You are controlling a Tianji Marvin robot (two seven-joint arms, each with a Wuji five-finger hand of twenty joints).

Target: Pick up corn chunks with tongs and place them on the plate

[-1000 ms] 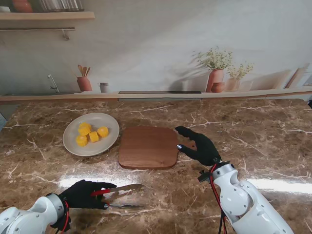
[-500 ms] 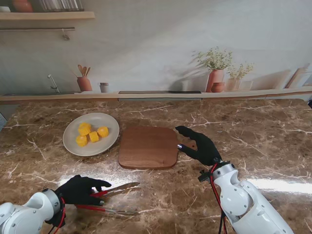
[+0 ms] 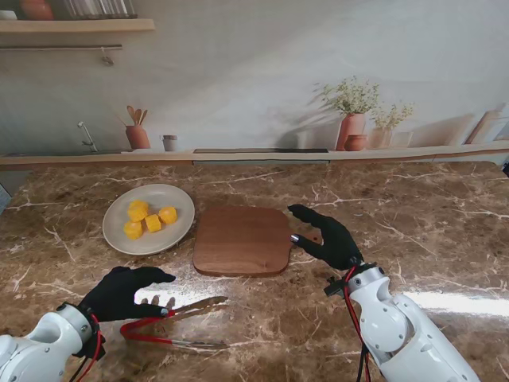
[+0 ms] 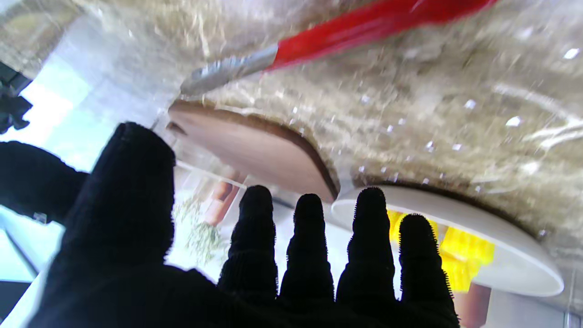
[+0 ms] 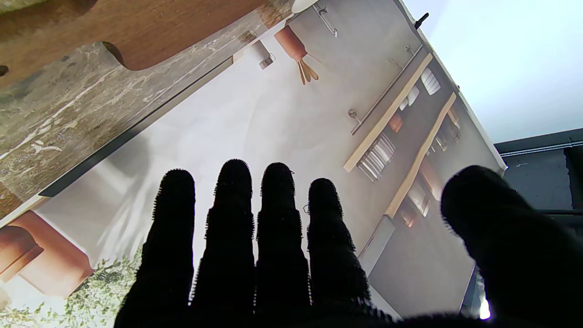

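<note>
Stand view: our left robot hand (image 3: 121, 293) spread, empty, beside tongs (image 3: 171, 323) lying on tabletop (image 3: 262, 326). Corn (image 3: 149, 218) all on plate (image 3: 118, 236); board (image 3: 242, 239) bare, so job prob. done. Right robot hand (image 3: 328, 239) spread, idle by board.

L wrist: fingers (image 4: 309, 241) apart, tongs (image 4: 328, 41) clear of them.

R wrist: fingers (image 5: 234, 218) splayed, nothing held.

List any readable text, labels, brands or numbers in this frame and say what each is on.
None: no readable writing in any view.
The tongs, the plate, the cutting board and both gloved hands, left hand and right hand, show no marks.
The backdrop's shelf items are too small and blurred to show any text.
</note>
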